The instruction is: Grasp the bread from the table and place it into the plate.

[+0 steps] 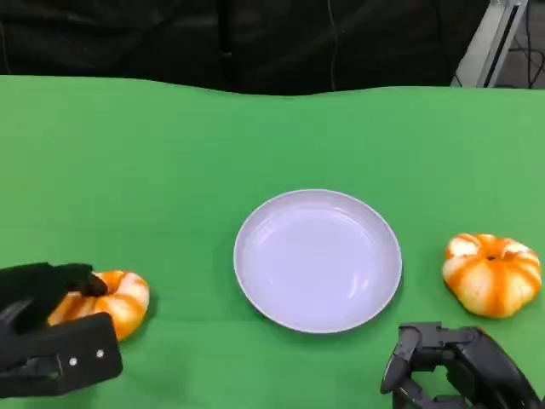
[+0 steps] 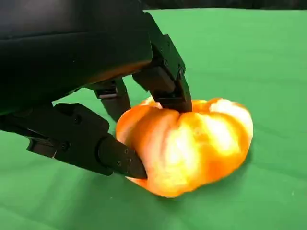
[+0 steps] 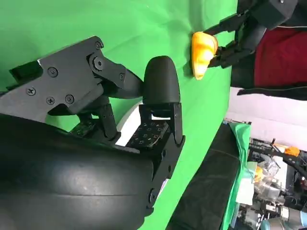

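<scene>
Where the green cloth-covered bench (image 1: 170, 170) meets the near left corner, one bread (image 1: 115, 300) rests: a round, pumpkin-shaped bun, ribbed into lobes, glossy orange crust with paler seams. The left hand (image 1: 47, 328), of matte black hard plastic with visible screws, has its fingers (image 2: 165, 84) pressed on the top and near side of this bread, which sits on the cloth in the left wrist view. Plate (image 1: 318, 259): shallow, round, smooth pale lavender, with a raised rim, at bench centre, holding nothing. Second bun (image 1: 492, 273): same lobed form, orange with white patches, lying right of the plate and apart from it. Right hand (image 1: 451, 366): black, angular, its fingers curled inward around nothing, low at the near right, not touching the second bun.
</scene>
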You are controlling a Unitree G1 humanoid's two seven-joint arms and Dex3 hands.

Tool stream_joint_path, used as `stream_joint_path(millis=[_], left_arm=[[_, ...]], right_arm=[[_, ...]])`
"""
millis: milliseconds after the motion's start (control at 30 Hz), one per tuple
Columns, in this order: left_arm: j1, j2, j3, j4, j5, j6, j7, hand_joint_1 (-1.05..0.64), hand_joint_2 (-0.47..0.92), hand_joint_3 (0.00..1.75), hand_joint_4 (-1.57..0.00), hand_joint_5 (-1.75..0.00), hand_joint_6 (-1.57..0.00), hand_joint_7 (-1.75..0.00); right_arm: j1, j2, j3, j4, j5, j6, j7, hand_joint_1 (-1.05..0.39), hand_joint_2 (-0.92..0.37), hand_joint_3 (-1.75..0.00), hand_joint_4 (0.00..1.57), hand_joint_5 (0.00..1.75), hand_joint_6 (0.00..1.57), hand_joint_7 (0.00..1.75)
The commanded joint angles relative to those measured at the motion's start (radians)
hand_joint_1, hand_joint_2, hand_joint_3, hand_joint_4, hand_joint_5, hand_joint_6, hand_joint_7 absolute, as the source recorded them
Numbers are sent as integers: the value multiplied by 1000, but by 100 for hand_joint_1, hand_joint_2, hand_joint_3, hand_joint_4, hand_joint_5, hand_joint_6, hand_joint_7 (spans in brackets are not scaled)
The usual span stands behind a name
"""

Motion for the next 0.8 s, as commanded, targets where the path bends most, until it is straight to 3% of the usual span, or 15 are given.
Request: stream_joint_path(millis=[33, 300, 567, 800], left_arm=[[-3, -30, -7, 54, -37, -5, 32, -9, 83, 0, -60, -174, -51, -171], [18, -33, 6, 39, -86, -56, 72, -18, 78, 0, -74, -175, -59, -174], [73, -18, 37, -108, -114, -47, 62, -20, 80, 1, -71, -175, -58, -173], [167, -10, 97, -419, -118, -8, 43, -14, 80, 2, -71, -175, -55, -174]], right_arm=[[9, -5, -2, -10, -4, 5, -10, -10, -64, -92, 83, 146, 85, 117], [3, -1, 1, -4, -10, 4, -17, -10, -63, -94, 84, 145, 86, 118], [-2, 1, 2, 8, -11, 5, -17, -11, -62, -94, 84, 146, 86, 116], [-9, 4, 1, 28, -23, -11, -24, -11, -62, -94, 85, 146, 87, 116]])
